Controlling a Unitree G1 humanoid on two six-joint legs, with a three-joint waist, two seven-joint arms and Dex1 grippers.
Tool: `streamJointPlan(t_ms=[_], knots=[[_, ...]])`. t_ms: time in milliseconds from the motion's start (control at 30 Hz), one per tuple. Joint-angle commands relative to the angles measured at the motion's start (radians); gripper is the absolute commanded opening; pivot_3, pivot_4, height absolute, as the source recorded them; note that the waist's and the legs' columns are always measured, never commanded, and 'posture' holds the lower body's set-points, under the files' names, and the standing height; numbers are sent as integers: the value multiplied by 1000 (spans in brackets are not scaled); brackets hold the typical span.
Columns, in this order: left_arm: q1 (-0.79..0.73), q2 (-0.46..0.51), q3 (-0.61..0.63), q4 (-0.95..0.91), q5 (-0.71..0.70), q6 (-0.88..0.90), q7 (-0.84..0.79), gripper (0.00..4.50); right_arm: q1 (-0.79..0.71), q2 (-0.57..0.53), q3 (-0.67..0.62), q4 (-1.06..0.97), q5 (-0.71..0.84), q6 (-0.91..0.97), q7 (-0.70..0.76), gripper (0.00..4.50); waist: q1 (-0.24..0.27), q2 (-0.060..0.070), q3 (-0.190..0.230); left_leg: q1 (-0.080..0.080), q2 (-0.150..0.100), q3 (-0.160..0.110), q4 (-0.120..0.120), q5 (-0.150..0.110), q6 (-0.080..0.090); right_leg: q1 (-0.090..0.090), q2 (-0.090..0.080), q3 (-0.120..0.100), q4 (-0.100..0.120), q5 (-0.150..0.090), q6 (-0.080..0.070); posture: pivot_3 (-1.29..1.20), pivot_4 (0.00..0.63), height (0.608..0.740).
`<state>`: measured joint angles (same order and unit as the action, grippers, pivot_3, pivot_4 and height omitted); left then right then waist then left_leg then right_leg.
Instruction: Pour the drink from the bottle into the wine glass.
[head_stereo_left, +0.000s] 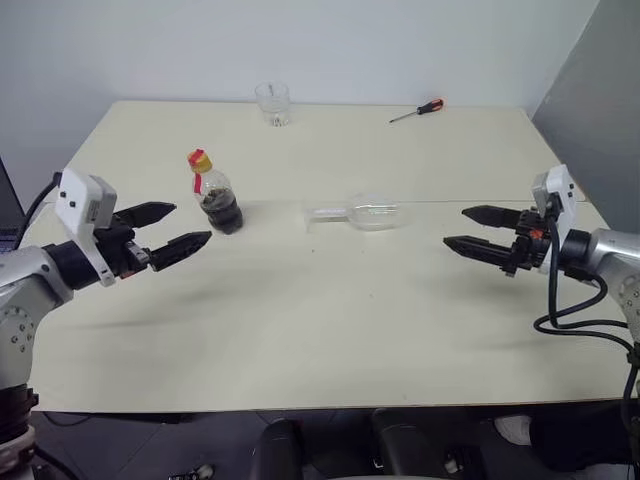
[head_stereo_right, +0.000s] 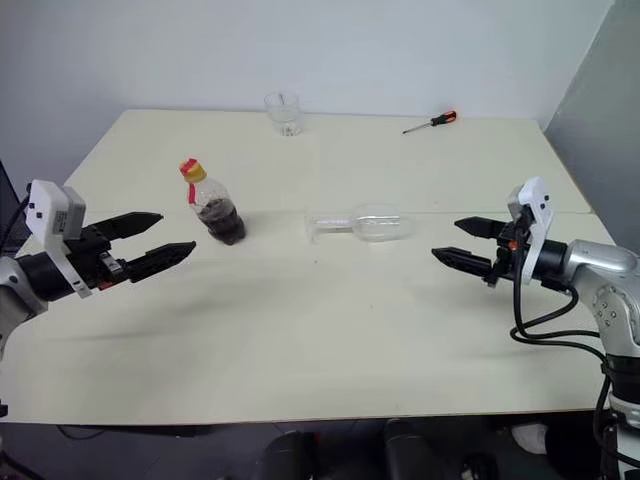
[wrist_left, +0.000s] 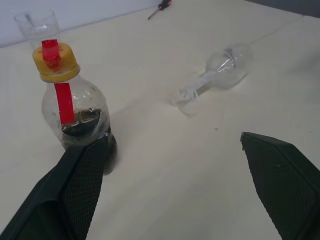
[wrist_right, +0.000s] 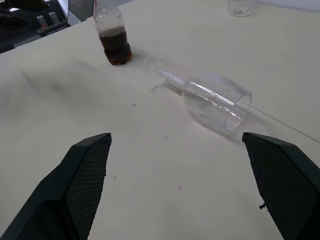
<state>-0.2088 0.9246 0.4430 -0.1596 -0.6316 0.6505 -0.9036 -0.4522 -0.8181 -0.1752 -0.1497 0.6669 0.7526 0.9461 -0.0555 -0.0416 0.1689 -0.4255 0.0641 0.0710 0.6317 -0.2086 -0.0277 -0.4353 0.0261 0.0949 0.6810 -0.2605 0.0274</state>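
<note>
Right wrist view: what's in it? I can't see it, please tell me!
A clear wine glass lies tipped on its side on a pale table. Behind it stands a small bottle of dark drink. Two black fingers of the open right gripper frame the scene.

Cream table (head_stereo_left: 330, 330) with bottle (head_stereo_left: 214, 194), toppled wine glass (head_stereo_left: 360, 213), tumbler (head_stereo_left: 272, 103), screwdriver (head_stereo_left: 418, 111).

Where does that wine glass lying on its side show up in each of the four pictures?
Left eye view: wine glass lies near the table's middle, right of the bottle.
Right eye view: wine glass, same spot, bowl pointing right.
Left wrist view: upper right, foot nearest the camera.
Right wrist view: centre, open bowl nearest the camera.
Shared landmark: the bottle, standing beside the glass's foot.
</note>
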Motion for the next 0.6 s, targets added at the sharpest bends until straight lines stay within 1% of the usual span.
streamJointPlan(t_ms=[33, 133, 233, 333, 367, 467, 600], knots=[[1, 3, 47, -16, -2, -29, 10, 4480, -29, -8, -9, -8, 5, -8, 11, 4500, 0, 0, 0, 0, 0, 0, 0, 0, 0, 0, 0, 0, 0, 0, 0, 0, 150, 740], [8, -6, 74, -6, -25, -13, 17, 4480, -37, -6, -2, -8, 8, -3, 15, 4500, 0, 0, 0, 0, 0, 0, 0, 0, 0, 0, 0, 0, 0, 0, 0, 0, 150, 740], [24, 5, 84, 9, -10, -20, 12, 4480, -41, -7, 3, -5, 5, -3, 21, 4500, 0, 0, 0, 0, 0, 0, 0, 0, 0, 0, 0, 0, 0, 0, 0, 0, 150, 740], [20, -3, 112, 35, -20, -27, 22, 4480, -47, -4, 9, -5, 7, -1, 25, 4500, 0, 0, 0, 0, 0, 0, 0, 0, 0, 0, 0, 0, 0, 0, 0, 0, 150, 740], [21, -15, 117, 47, -16, -35, 34, 4480, -50, -1, 14, -7, 9, 0, 26, 4500, 0, 0, 0, 0, 0, 0, 0, 0, 0, 0, 0, 0, 0, 0, 0, 0, 150, 740], [23, -95, 119, 74, 31, -126, 114, 4480, -57, 17, 33, -29, 21, 11, 24, 4500, 1, 0, 0, 0, 0, 0, 0, 0, 0, 0, -1, 0, 0, 0, 0, 0, 150, 740], [38, -148, 116, 101, 75, -185, 170, 4480, -61, 42, 44, -84, 50, 40, 11, 4500, 1, 0, 0, -1, 0, 0, 2, 0, 0, 0, -1, -1, 1, 2, -3, 0, 150, 740]])
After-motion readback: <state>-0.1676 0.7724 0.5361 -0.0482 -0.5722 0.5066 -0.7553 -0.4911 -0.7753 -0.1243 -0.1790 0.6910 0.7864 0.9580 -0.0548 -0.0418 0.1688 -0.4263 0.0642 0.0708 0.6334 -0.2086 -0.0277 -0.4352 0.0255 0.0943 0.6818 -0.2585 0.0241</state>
